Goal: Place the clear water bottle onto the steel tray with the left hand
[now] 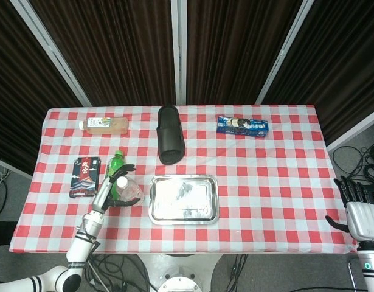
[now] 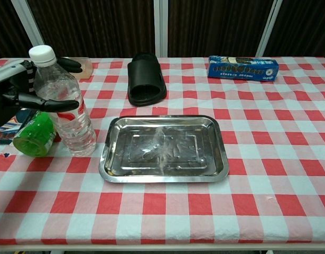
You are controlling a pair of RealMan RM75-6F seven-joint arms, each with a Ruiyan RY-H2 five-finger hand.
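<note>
The clear water bottle (image 2: 67,108) (image 1: 129,191) with a white cap stands upright on the checked cloth, just left of the empty steel tray (image 2: 162,148) (image 1: 183,199). My left hand (image 2: 17,95) (image 1: 109,191) has come up to it from the left. The thumb (image 2: 54,104) crosses the bottle's front and the other fingers (image 2: 70,64) reach behind its neck, spread and not clamped. The bottle's base is on the table. My right hand (image 1: 361,218) hangs with fingers apart off the table's right front corner, holding nothing.
A green bottle (image 2: 34,132) (image 1: 114,168) lies right beside the clear one, under my left hand. A dark packet (image 1: 84,176) lies further left. At the back are a tea bottle (image 1: 103,125), a black slipper (image 2: 146,78) and a blue biscuit pack (image 2: 242,67).
</note>
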